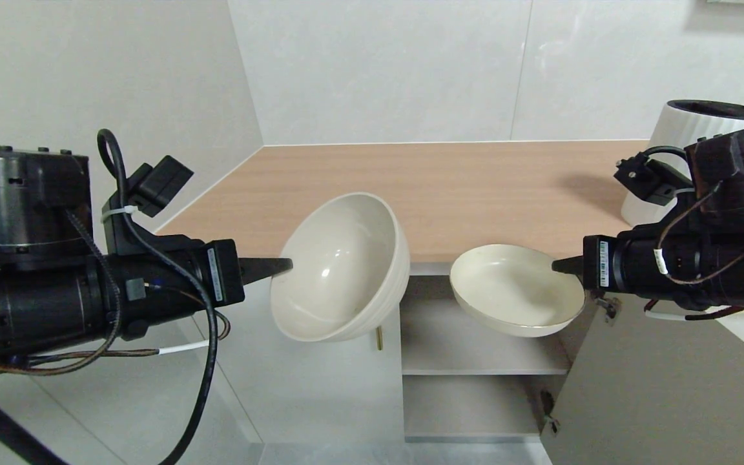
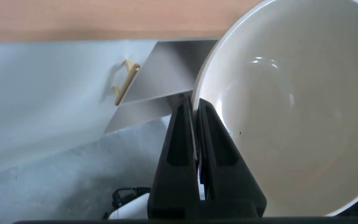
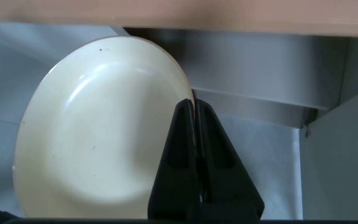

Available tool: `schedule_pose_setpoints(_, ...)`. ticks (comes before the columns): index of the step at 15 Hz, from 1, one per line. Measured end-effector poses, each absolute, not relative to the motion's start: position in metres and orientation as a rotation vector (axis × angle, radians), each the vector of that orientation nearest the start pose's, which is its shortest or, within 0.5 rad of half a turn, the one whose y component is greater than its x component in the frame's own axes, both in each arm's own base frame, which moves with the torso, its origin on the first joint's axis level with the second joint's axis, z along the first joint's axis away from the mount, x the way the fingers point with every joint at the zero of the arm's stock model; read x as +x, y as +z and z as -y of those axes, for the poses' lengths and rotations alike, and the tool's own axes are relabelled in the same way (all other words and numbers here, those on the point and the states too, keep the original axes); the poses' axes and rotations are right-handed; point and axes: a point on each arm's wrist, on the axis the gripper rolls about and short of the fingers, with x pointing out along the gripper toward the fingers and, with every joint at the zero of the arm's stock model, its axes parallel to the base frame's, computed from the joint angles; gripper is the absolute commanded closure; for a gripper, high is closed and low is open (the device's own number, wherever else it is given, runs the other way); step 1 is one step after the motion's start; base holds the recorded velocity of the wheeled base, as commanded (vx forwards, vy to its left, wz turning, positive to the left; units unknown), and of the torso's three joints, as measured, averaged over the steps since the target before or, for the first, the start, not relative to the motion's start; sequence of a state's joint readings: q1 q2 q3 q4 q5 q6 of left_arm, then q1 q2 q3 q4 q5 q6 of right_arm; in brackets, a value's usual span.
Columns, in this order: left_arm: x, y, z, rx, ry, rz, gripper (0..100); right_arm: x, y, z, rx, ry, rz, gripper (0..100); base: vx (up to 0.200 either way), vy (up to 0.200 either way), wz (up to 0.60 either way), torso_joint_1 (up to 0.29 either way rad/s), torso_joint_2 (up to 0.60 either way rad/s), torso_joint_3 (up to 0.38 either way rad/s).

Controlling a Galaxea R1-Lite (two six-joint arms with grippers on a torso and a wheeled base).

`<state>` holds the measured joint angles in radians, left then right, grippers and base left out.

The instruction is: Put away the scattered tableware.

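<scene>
Kitchen, domestic type. Wood-grain countertop (image 1: 449, 187) set in a corner of pale tiled walls (image 1: 378, 64). White base cabinet (image 1: 482, 400) beneath, right door (image 1: 656, 387) open on shelves, brass handle (image 1: 380, 338). Ribbed white canister (image 1: 675, 129) far right. Crockery: cream bowl (image 1: 340, 271), plate (image 1: 514, 290).

Glossy glazed bowl (image 1: 340, 271), glossy plate (image 1: 514, 290), wood-grain countertop (image 1: 462, 187)

The right arm (image 1: 701, 265) hid much of the white ribbed container (image 1: 674, 129). The bowl (image 1: 340, 268) covered most of the cabinet handle (image 1: 380, 337). In the left wrist view the picture's edge cut off the bowl, its rim partly behind the left tool (image 2: 195, 106).
</scene>
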<state>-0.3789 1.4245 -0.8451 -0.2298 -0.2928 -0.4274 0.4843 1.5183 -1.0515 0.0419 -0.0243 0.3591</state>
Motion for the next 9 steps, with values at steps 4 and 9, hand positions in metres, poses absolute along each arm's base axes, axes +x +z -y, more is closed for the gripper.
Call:
schedule_pose_setpoints(4,0.2203,0.229,0.0947,-0.391,-0.578,-0.495,100,0.235,0.2355,-0.123,0.213,0.353,-0.581,100,0.0,0.0,0.0,-0.176,0.43,0.249)
schedule_pose_setpoints(9,0.2202,0.2285,0.0947,-0.391,-0.577,-0.497,100,0.2367,0.2332,-0.124,0.211,0.351,-0.589,100,0.0,0.0,0.0,-0.175,0.46,0.281)
